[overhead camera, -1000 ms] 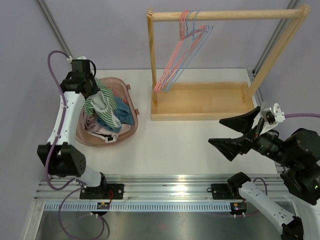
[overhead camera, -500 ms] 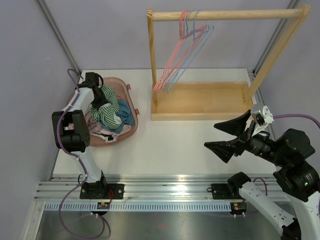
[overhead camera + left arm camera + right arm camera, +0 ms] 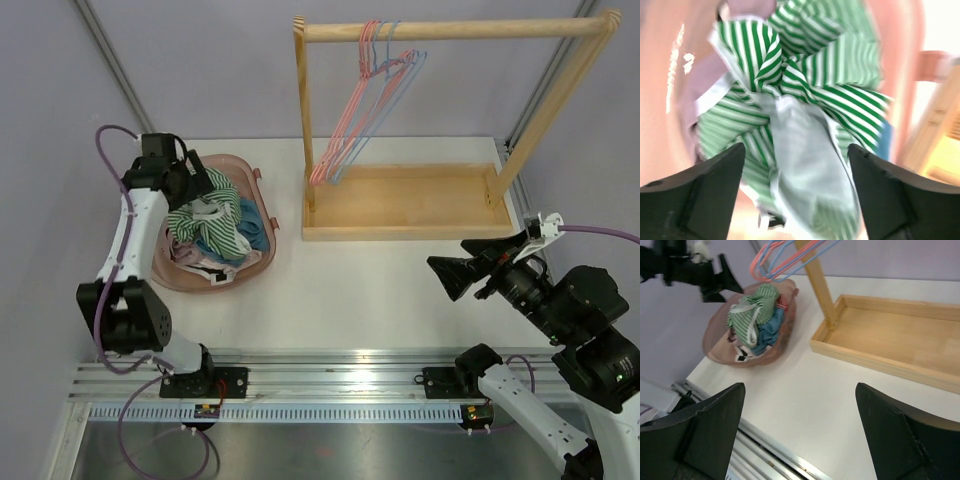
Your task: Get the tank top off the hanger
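Left gripper (image 3: 796, 150), jaws wide, hangs over the green-striped tank top (image 3: 790, 85) in a pink basket (image 3: 258, 200). Right gripper (image 3: 800, 387) also gapes wide.

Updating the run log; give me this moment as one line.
left gripper open over green-striped tank top in pink basket | right gripper open, empty | hangers bare on wooden rack
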